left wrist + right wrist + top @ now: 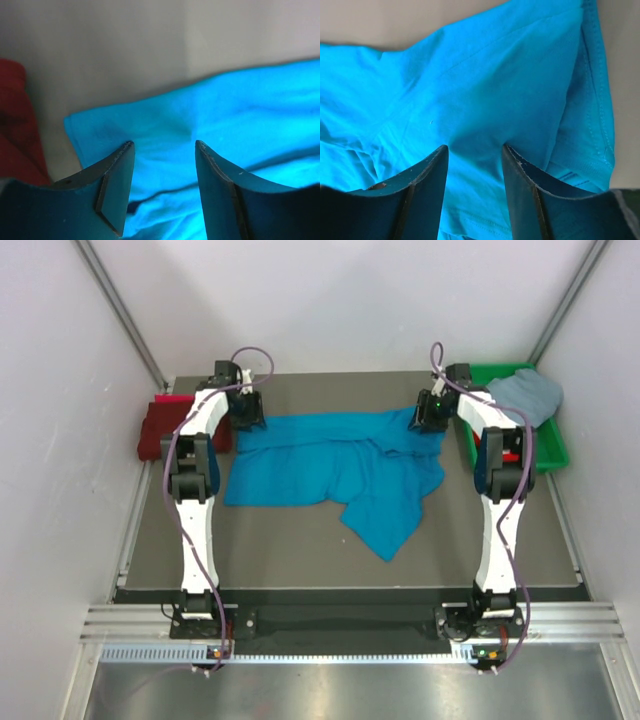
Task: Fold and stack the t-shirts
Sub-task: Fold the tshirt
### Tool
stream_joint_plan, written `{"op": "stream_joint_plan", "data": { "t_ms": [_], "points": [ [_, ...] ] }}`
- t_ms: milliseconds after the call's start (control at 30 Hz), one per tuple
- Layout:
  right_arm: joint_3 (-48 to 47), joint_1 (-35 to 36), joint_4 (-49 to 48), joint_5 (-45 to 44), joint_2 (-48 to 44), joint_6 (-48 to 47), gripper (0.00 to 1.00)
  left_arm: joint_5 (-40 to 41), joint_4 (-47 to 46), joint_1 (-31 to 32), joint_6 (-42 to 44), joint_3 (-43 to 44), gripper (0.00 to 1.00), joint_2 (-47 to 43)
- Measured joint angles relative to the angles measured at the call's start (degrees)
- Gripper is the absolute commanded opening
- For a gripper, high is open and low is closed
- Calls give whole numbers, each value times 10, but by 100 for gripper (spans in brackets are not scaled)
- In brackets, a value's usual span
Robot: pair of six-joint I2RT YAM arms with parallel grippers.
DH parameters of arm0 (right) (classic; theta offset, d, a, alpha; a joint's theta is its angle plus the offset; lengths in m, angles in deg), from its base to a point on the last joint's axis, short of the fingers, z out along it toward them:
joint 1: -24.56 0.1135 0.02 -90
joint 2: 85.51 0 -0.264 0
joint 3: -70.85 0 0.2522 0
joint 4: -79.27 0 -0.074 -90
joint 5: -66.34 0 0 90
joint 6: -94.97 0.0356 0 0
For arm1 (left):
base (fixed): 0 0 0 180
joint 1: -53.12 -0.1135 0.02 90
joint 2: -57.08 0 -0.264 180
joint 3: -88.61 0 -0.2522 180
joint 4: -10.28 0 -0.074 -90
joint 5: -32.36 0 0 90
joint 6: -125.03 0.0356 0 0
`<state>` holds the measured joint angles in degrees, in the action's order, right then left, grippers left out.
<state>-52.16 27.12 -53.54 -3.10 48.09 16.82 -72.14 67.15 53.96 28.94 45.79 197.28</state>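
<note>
While a maroon t-shirt [158, 430] is heaped at the far left corner of the surface [290, 555], the left tool [165, 144] is held parted over the left end of the turquoise t-shirt [300, 455]. That shirt is spread along the far edge, and the right tool [474, 147] is held parted over its right end, with nothing clamped.

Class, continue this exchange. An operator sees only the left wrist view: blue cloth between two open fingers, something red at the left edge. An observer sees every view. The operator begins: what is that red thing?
Observer: A maroon shirt, lying at the table's far left corner, left of the blue shirt.
Operator: Where is the right arm?
Observer: The right gripper is at the blue shirt's far right corner, fingers open over the cloth.
Operator: Any more shirts?
Observer: A pale grey shirt lies in the green bin on the right.
</note>
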Motion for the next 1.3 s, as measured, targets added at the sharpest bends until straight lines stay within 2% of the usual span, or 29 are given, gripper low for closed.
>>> {"op": "stream_joint_plan", "data": {
  "t_ms": [400, 833, 1033, 1067, 1133, 1233, 1300],
  "points": [
    [-83, -10, 6, 3, 51, 3, 49, 18, -12, 1, 11, 127, 58, 79],
    [-151, -43, 3, -35, 89, -31, 52, 51, -87, 12, 35, 179, 58, 123],
    [-165, -42, 2, -47, 94, -63, 56, 65, -100, 17, 33, 179, 67, 123],
    [-165, -42, 2, -52, 92, -74, 57, 67, -100, 17, 33, 178, 75, 120],
    [-159, -42, 2, -68, 81, -93, 59, 70, -105, 17, 33, 156, 81, 102],
    [-124, -41, 3, -89, 30, -125, 63, 68, -122, 15, 34, 65, 82, 23],
    [-93, -42, 1, -100, -24, -147, 62, 61, -136, 14, 52, -11, 79, -63]
  ]
}}
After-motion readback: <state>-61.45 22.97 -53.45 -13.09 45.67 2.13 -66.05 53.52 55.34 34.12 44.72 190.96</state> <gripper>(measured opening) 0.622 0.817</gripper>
